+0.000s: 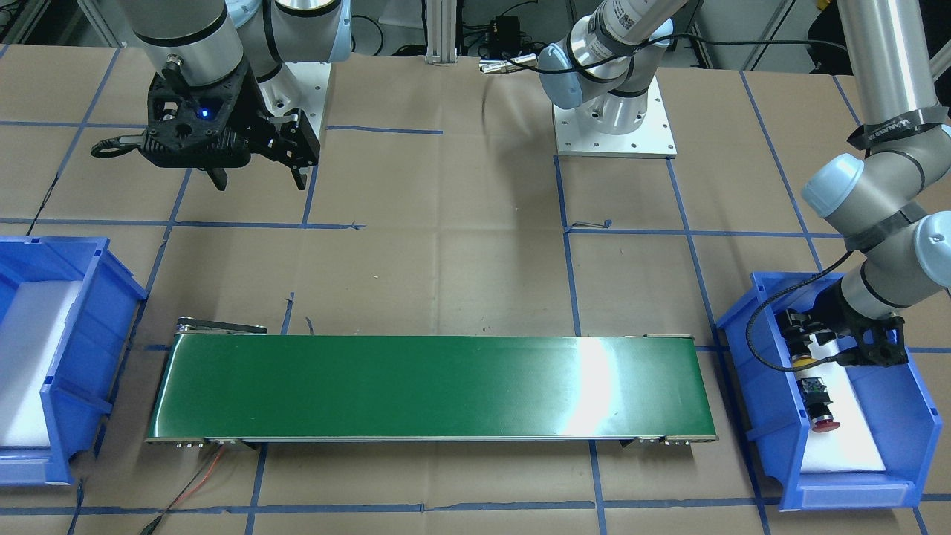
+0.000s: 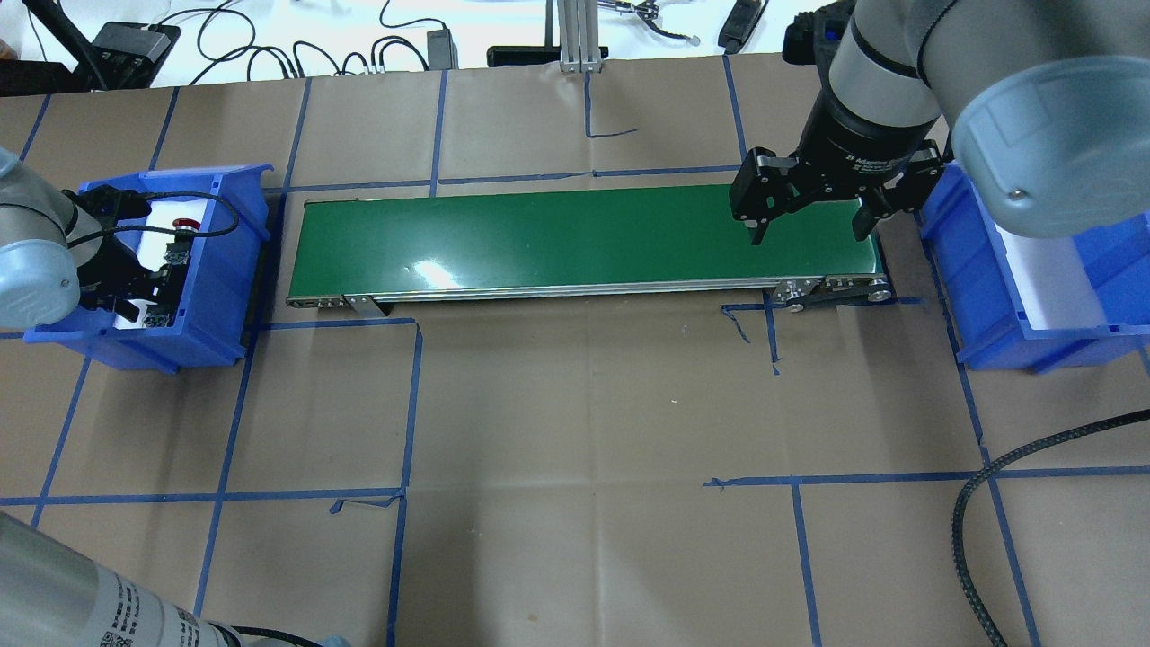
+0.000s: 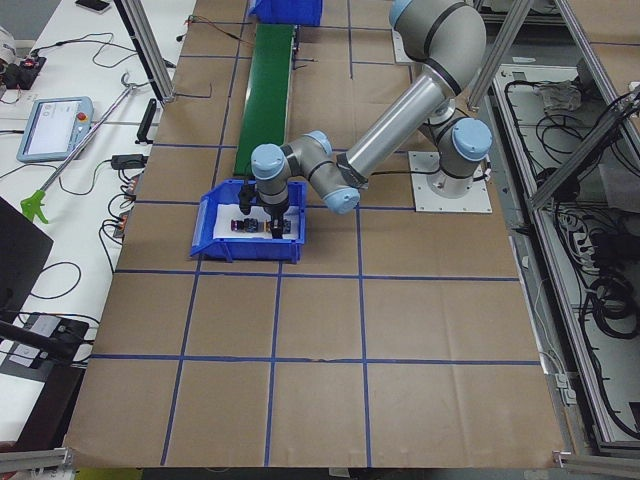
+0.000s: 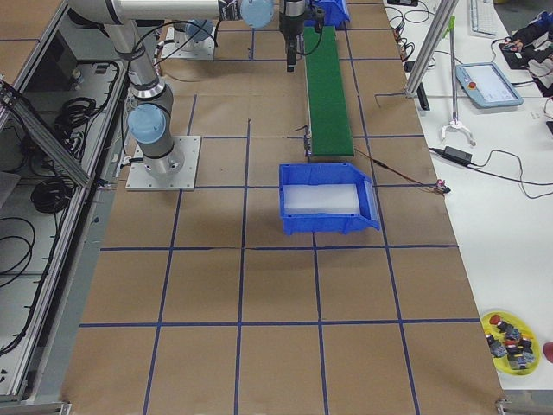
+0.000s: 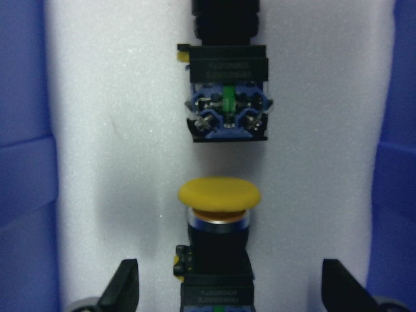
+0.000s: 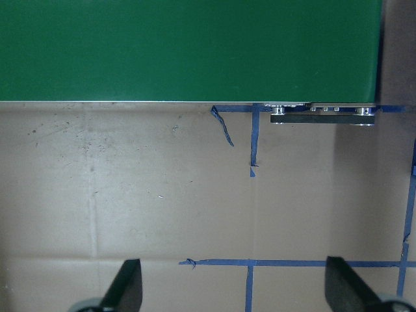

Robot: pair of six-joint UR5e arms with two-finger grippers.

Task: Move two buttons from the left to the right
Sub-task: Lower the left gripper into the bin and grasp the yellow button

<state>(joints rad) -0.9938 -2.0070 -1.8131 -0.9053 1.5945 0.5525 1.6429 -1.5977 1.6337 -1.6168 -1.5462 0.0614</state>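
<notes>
Left gripper (image 5: 232,286), jaws apart, straddles the yellow button (image 5: 219,195). Centre on its black body, then close gently. Right gripper (image 2: 809,232): jaws likewise apart.

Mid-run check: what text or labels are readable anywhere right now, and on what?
None can be quoted with certainty.
On the right arm wrist: white print, blurred.
On the left arm band: white lettering, blurred.
On the left arm sticker: code and print, too small.
On the red-capped button: embossed lines, unreadable.

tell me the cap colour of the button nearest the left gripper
Yellow. The button shows best in the left wrist-mounted view.
</notes>
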